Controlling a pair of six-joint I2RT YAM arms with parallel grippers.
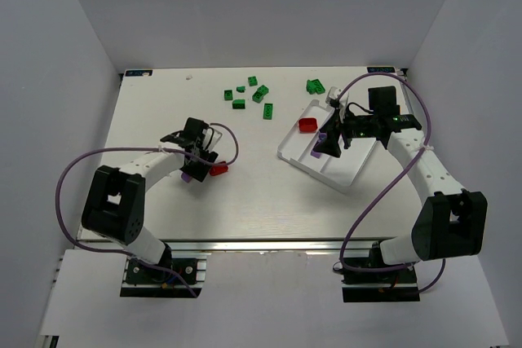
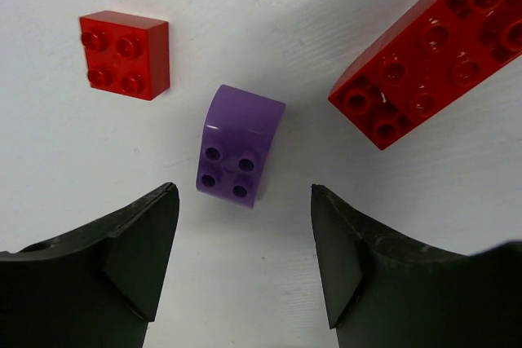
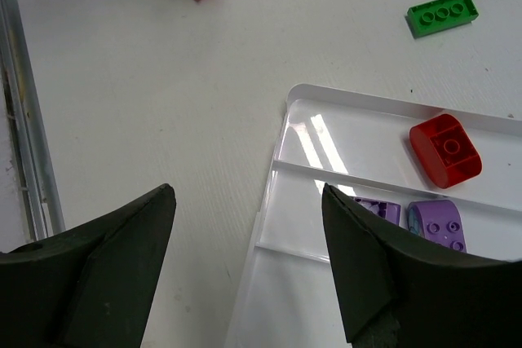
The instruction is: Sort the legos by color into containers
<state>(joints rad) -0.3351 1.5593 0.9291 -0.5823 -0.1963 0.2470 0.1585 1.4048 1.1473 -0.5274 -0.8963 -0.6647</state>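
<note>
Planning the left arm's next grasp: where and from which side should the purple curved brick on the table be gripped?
Probably straight down from above, closing on the two flat side walls of the purple curved brick at its studded end; the rounded end slopes away and could slip. The left gripper is open near it; a slight wrist turn would square the jaws to it.

Left arm (image 1: 143,170) bent low, reaching forward well left of the tray (image 1: 342,170), left gripper (image 2: 242,205) pointing down, jaws spread wide and empty, right arm (image 1: 428,169) curving in from the tray's right, right gripper (image 3: 249,193) over the tray, jaws wide, empty
</note>
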